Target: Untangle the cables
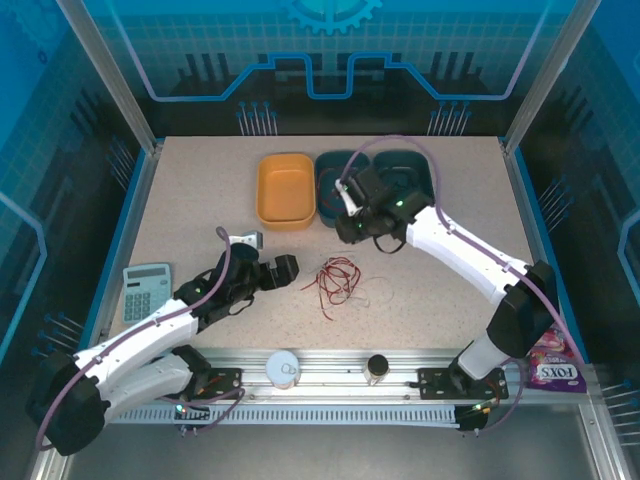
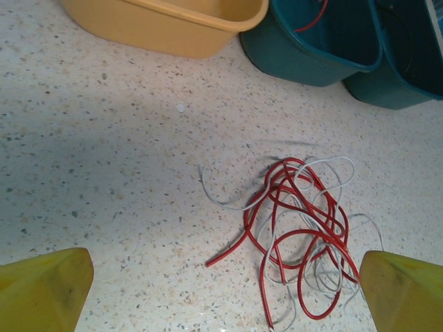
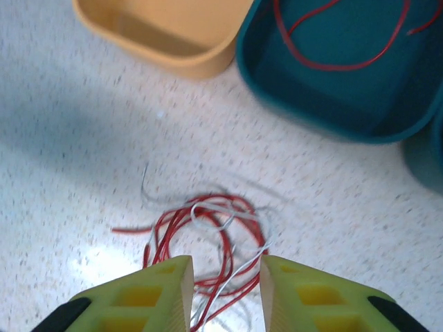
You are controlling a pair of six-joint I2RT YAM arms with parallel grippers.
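Observation:
A loose tangle of red and pale white cables (image 1: 338,280) lies on the speckled table, mid-front. In the left wrist view the same cables (image 2: 297,228) sit toward the right yellow finger. My left gripper (image 1: 268,268) (image 2: 225,270) hovers above the table just left of the tangle, open wide, with nothing between its fingers. My right gripper (image 1: 346,232) (image 3: 226,273) hovers above the table by the teal bins, beyond the tangle. Its jaws stand apart, and the cables (image 3: 208,235) show on the table through the gap. A separate red cable (image 3: 332,66) (image 2: 311,21) lies inside a teal bin.
An orange bin (image 1: 285,190) and two teal bins (image 1: 328,195) stand at the back centre. A calculator (image 1: 147,290) lies at the left. Two small jars (image 1: 284,368) (image 1: 377,368) sit on the front rail and a candy packet (image 1: 558,365) at the right.

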